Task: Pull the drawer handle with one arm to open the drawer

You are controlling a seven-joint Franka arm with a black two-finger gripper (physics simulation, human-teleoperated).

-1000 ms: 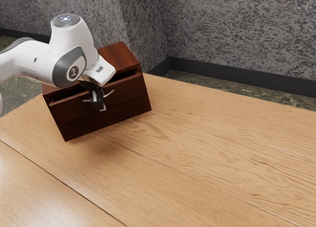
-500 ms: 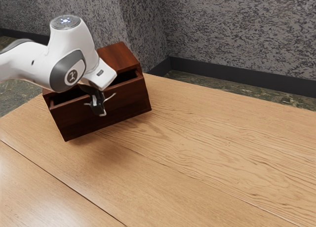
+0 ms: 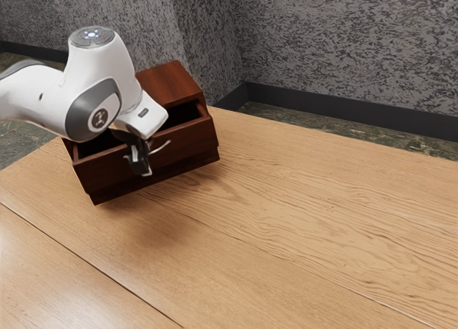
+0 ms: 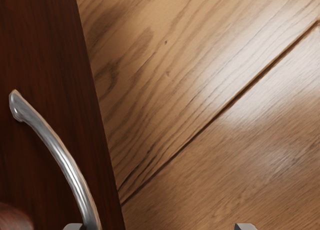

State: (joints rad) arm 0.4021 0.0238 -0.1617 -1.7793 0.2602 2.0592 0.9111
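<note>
— Can you see the drawer (image 3: 182, 136) from where you stand?

— Yes. It sits in the small dark-red cabinet (image 3: 168, 82) at the back of the bench (image 3: 300, 222), near the corner where the two speckled grey walls (image 3: 343, 36) meet. It is part-way out: its front stands forward of the cabinet body, and there is a dark opening behind its upper edge.

— And the arm?

— The white arm (image 3: 43, 100) reaches in over the cabinet, with its hand turned down against the drawer front. The black fingers hang right at the silver handle (image 4: 60, 155), about the middle of the front.

— Are the jaws clamped on it?

— No, they stand apart. From the hand's own camera, the curved handle sweeps along the dark wood and ends just beside one fingertip (image 4: 74, 226). The other tip is well away from it, out over the pale bench boards. So the handle lies between the jaws, close against one side, with nothing pinching it from both sides.

— Is the cabinet sitting square?

— It rests on the bench at an angle to the long plank seams, one corner pointing out toward the open boards.
</note>
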